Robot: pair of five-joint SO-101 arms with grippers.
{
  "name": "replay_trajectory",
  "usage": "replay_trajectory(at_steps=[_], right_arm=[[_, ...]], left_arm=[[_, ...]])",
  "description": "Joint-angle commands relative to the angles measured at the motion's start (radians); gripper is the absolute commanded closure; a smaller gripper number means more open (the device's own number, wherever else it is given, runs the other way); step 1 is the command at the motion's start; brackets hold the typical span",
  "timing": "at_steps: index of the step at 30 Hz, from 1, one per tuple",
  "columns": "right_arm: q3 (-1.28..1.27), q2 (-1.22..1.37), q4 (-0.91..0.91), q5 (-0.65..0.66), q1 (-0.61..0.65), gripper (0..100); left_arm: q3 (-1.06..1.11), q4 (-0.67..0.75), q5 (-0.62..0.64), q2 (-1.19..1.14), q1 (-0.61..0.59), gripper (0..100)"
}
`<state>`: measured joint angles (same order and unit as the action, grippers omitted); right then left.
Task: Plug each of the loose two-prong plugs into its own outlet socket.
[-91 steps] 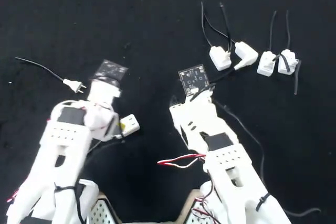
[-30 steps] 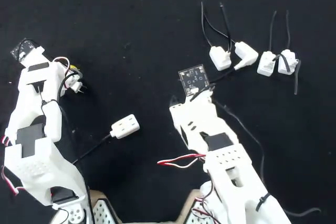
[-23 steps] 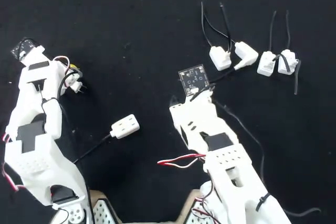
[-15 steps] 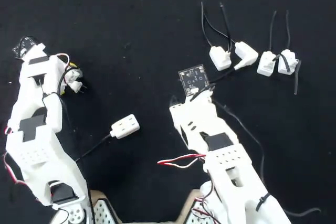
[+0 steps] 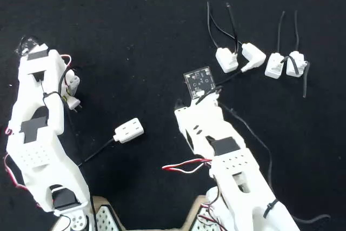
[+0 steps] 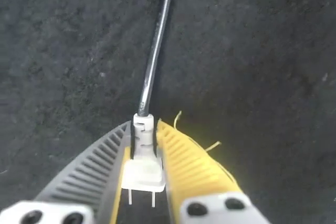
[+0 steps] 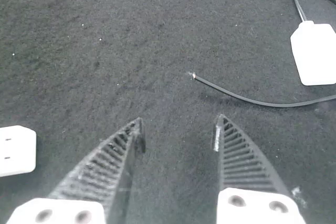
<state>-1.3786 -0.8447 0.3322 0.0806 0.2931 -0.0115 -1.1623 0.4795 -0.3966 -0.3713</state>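
Transport step. My left jaws pinch the small white two-prong plug [image 6: 143, 170] by its body, its black cord [image 6: 155, 51] trailing over the black cloth counter [image 5: 135, 36]. My right jaws hover spread, holding nothing. Next, I judge, the prongs need aligning with the slots of the white rectangular outlet socket [image 5: 128, 130] lying nearby.

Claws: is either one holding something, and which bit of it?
The left claw grips the plug by its white body's sides, prongs free. The right claw is open, holding nothing.
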Motion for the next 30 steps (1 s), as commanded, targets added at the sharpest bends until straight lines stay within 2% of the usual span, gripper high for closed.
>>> replay_trajectory(at_steps=[1, 4, 7, 14, 18, 21, 24, 30], right_arm=[[0.016, -0.033, -0.026, -0.005, -0.023, 79.0], [0.016, -0.033, -0.026, -0.005, -0.023, 79.0], [0.016, -0.033, -0.026, -0.005, -0.023, 79.0], [0.016, -0.033, -0.026, -0.006, -0.023, 79.0], [0.016, -0.033, -0.026, -0.006, -0.023, 79.0], [0.016, -0.033, -0.026, -0.006, -0.025, 79.0], [0.016, -0.033, -0.026, -0.006, -0.025, 79.0], [0.016, -0.033, -0.026, -0.006, -0.023, 79.0]], left_arm=[[-0.127, -0.143, -0.146, 0.018, 0.028, 97], [-0.182, -0.253, -0.264, 0.012, 0.047, 97], [-0.205, -0.322, -0.328, 0.020, 0.070, 97], [-0.197, -0.496, -0.347, 0.021, 0.220, 97], [-0.196, -0.529, -0.347, 0.028, 0.294, 97], [-0.157, -0.511, -0.347, 0.086, 0.311, 97], [-0.031, -0.443, -0.347, 0.219, 0.318, 97], [0.348, -0.180, -0.431, 0.543, 0.312, 97]])
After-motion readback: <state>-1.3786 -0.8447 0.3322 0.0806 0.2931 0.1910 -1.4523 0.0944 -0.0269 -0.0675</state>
